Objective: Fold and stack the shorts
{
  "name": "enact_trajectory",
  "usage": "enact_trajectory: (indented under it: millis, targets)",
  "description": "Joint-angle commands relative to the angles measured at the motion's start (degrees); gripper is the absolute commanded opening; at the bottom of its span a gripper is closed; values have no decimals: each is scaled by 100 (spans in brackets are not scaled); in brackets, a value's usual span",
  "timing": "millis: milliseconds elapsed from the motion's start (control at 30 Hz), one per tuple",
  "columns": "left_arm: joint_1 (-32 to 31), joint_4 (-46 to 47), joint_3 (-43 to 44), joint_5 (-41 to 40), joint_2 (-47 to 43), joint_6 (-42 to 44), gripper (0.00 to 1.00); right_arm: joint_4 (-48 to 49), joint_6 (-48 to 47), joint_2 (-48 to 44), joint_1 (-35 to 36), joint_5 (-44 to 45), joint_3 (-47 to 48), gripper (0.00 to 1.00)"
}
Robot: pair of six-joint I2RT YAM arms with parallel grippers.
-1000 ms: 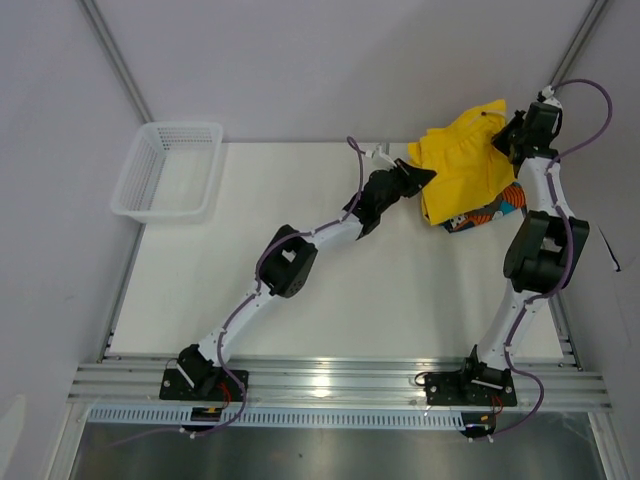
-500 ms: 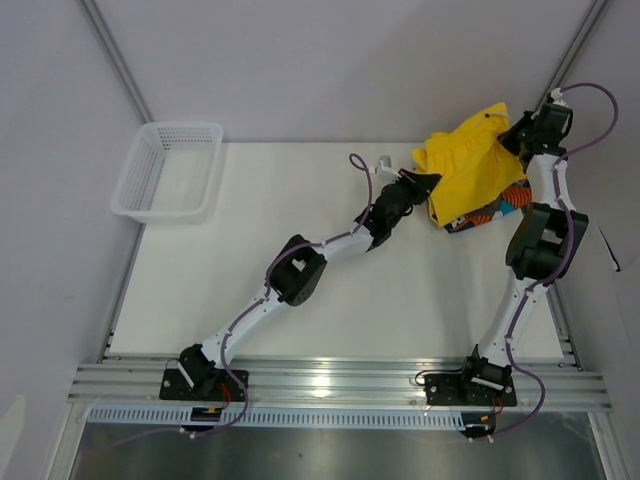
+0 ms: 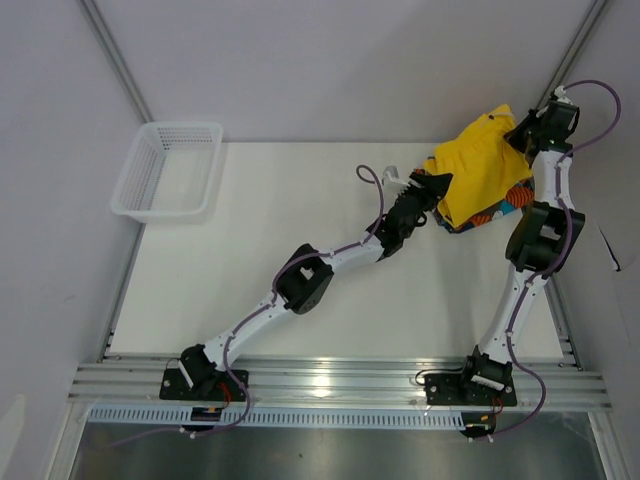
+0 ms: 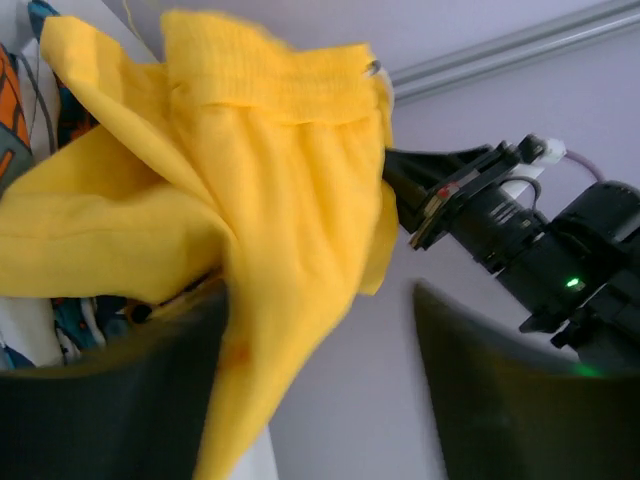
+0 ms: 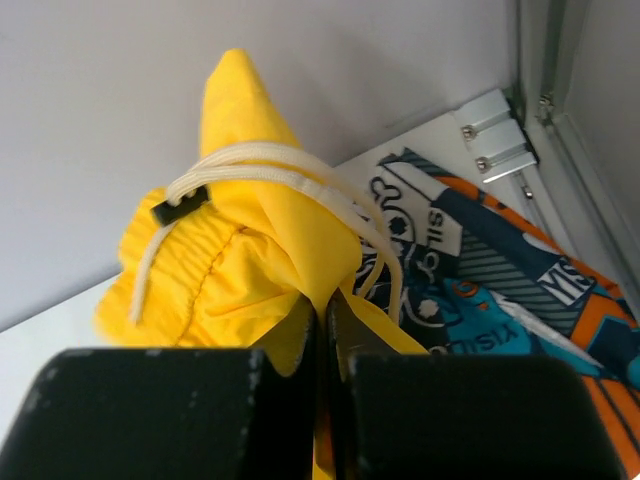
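Observation:
The yellow shorts (image 3: pixel 483 168) hang bunched at the table's far right corner, partly over the printed shorts (image 3: pixel 503 208) lying on the table. My right gripper (image 3: pixel 517 131) is shut on a fold of the yellow shorts (image 5: pixel 250 250), just under the white drawstring (image 5: pixel 285 170); the printed shorts (image 5: pixel 500 290) lie beyond it. My left gripper (image 3: pixel 439 184) sits at the yellow cloth's left edge. In the left wrist view its jaws stand open (image 4: pixel 320 310); the yellow shorts (image 4: pixel 270 180) drape against the left finger (image 4: pixel 110 400) without being pinched.
A white mesh basket (image 3: pixel 166 170) stands at the table's far left corner. The grey back wall and a metal frame post (image 5: pixel 535 60) close in right behind the shorts. The white table (image 3: pixel 280 200) spreads to the left of the arms.
My left gripper has opened and let go of the yellow shorts. Both arms have shifted right toward the far corner, and the yellow shorts have moved right with the right gripper.

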Motion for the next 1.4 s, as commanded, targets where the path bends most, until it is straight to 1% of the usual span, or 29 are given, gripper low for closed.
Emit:
enact_trajectory:
  millis: [0, 33, 67, 133, 200, 233, 267, 300, 367, 400, 433, 467, 500, 667, 733, 867, 933, 967, 1033, 1067, 1100, 1133, 1167, 1233, 1267, 1333, 1367]
  targets:
    - [20, 312, 17, -266, -50, 311, 84, 297, -229, 288, -163, 287, 359, 0]
    - [55, 304, -45, -196, -103, 408, 95, 288, -238, 436, -189, 331, 359, 2]
    - [98, 330, -107, 48, -199, 583, 99, 306, -212, 516, -198, 349, 368, 3]
    - [221, 513, -449, 313, -331, 681, 99, 254, 7, 700, -233, 262, 586, 8]
    - [301, 689, -756, 454, -709, 689, 99, -18, 78, 1104, -242, 112, 1025, 13]
    - [353, 821, -1315, 550, -858, 777, 99, -263, 87, 1210, -233, 120, 1358, 21]
    - [371, 874, -1442, 560, -1016, 1021, 99, -300, 61, 1255, -181, 233, 1379, 28]
    - [397, 884, -1678, 586, -1322, 1180, 99, -318, 78, 1238, -154, 365, 1335, 52]
    - [424, 1014, -2196, 604, -1640, 1566, 99, -222, 96, 1133, -102, 629, 1089, 72]
    - [433, 1102, -2312, 613, -1929, 1699, 99, -213, 88, 1115, -84, 682, 1054, 85]
    - [450, 1199, -2444, 622, -2071, 1805, 99, -213, 70, 1106, -84, 648, 1045, 86]
    - [459, 1348, -2845, 613, -2212, 1971, 99, -204, 52, 1088, -84, 543, 1019, 87]
    - [485, 1393, -2971, 604, -2430, 2043, 99, -134, 70, 975, -101, 525, 966, 90]
    - [661, 1551, -3542, 806, -2854, 2228, 99, 446, -70, 44, -93, 559, -86, 91]
    - [758, 1700, -3710, 911, -3020, 2245, 99, 499, -194, -396, -31, 673, -255, 91]
    - [837, 1745, -4035, 1035, -3337, 2447, 99, 779, -431, -1108, 109, 1165, -834, 92]
    - [863, 1658, -4203, 1070, -3443, 2579, 99, 1069, -510, -1511, 188, 1455, -1300, 93]
    - [863, 1614, -4194, 1140, -3487, 2597, 99, 1149, -528, -1627, 215, 1439, -1432, 93]
    - [890, 1491, -4159, 1359, -3487, 2519, 99, 1132, -441, -1759, 267, 1125, -1592, 88]
    - [899, 1507, -4176, 1395, -3461, 2448, 99, 1088, -362, -1820, 285, 974, -1609, 82]
    - [899, 1525, -4185, 1439, -3435, 2352, 99, 1001, -282, -1830, 303, 790, -1627, 79]
    - [899, 1543, -4220, 1465, -3409, 2107, 99, 983, -195, -1821, 312, 388, -1653, 75]
    - [916, 1604, -4203, 1526, -3330, 2009, 99, 974, -28, -1795, 338, 210, -1680, 63]
    - [925, 1648, -4212, 1659, -3277, 1790, 99, 1000, 52, -1734, 390, -63, -1793, 54]
    - [925, 1613, -4203, 1659, -3259, 1736, 99, 1044, 157, -1637, 443, -169, -1829, 41]
    - [942, 1456, -4072, 1851, -3136, 1692, 99, 1132, 289, -1479, 461, -458, -1847, 34]
    - [960, 1290, -3810, 1991, -3066, 1718, 99, 1141, 429, -1391, 461, -729, -1821, 29]
